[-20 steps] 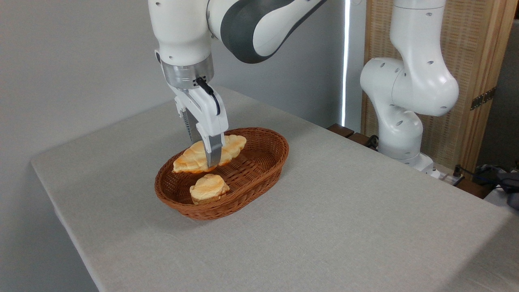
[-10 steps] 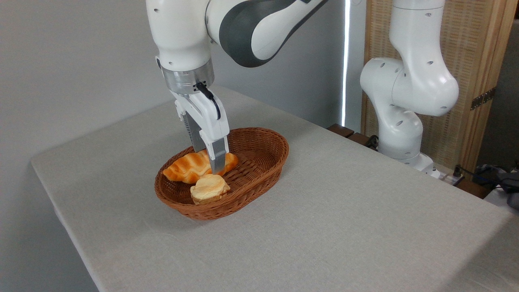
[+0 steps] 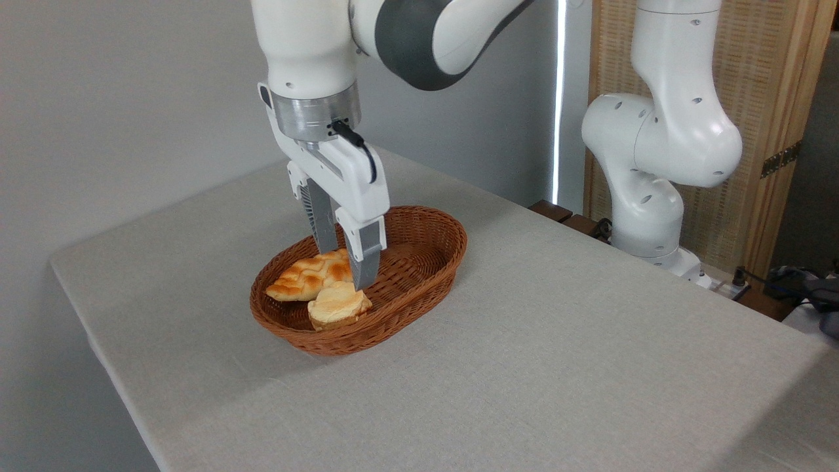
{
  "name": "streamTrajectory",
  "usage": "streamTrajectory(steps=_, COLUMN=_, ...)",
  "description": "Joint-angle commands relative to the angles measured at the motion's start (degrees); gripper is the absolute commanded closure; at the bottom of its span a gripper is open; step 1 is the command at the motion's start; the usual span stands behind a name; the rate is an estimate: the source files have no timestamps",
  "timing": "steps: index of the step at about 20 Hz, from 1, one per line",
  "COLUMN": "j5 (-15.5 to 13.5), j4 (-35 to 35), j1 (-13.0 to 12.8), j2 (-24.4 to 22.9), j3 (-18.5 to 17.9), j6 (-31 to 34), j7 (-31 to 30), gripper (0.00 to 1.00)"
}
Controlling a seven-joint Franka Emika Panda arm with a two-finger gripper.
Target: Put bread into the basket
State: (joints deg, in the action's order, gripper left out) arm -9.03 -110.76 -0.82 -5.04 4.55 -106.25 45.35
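Note:
The bread [image 3: 307,278], a long golden-brown lobed pastry, lies inside the oval wicker basket [image 3: 429,231]. It sits in the basket's left half, with its left end resting against the rim. My gripper [image 3: 345,267] hangs just above the bread's right end, open, with its fingers [image 3: 364,259] apart and nothing held between them. The front finger hides part of the bread's right tip.
A small pale round bun [image 3: 337,304] sits in the basket at the front, touching the bread. The basket stands on a grey cloth-covered table [image 3: 524,341]. The robot base [image 3: 649,196] rises at the table's right rear.
The bread has dropped out of my gripper and settled in the basket's left half. My gripper has risen slightly and shifted right.

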Motion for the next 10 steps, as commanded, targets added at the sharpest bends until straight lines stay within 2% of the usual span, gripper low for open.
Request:
streamTrajectory(steps=1, j5=0.86, j4=1.86, j1=-0.06, j2=-0.15, j3=-1.47, j6=1.31, j7=-0.79, gripper=0.00)
streamTrajectory(steps=4, j5=2.96, j4=3.71, j1=-0.15, j2=-0.15, j3=-4.37, j6=1.31, j7=-0.79, gripper=0.00)
streamTrajectory(steps=10, j5=3.41, j4=4.50, j1=-0.15, j2=-0.23, j3=-6.22, j6=1.31, j7=-0.61, gripper=0.00)
